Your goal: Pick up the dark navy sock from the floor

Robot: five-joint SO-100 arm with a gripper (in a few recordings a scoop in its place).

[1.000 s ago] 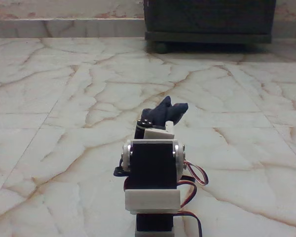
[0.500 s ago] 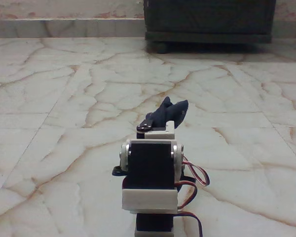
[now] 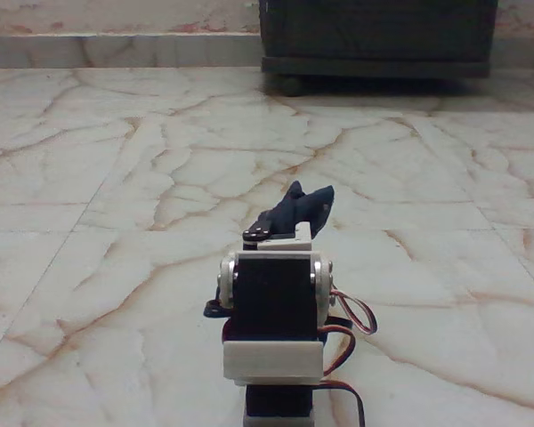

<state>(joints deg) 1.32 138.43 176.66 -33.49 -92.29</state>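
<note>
Ahead, the dark navy sock (image 3: 298,209) bunches just beyond the arm, pincer hidden, grip unclear. Bare floor (image 3: 116,178) spreads wide to a dark cabinet (image 3: 378,40) far behind.

Glossy veined marble floor (image 3: 116,178) under a dark cabinet (image 3: 378,40) and the arm's base.

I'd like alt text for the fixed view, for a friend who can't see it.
A small robot arm, seen from behind, reaches toward a bunched dark navy sock that pokes up just beyond it. Around them spreads a glossy cream marble floor, with dark furniture at the back wall.
</note>
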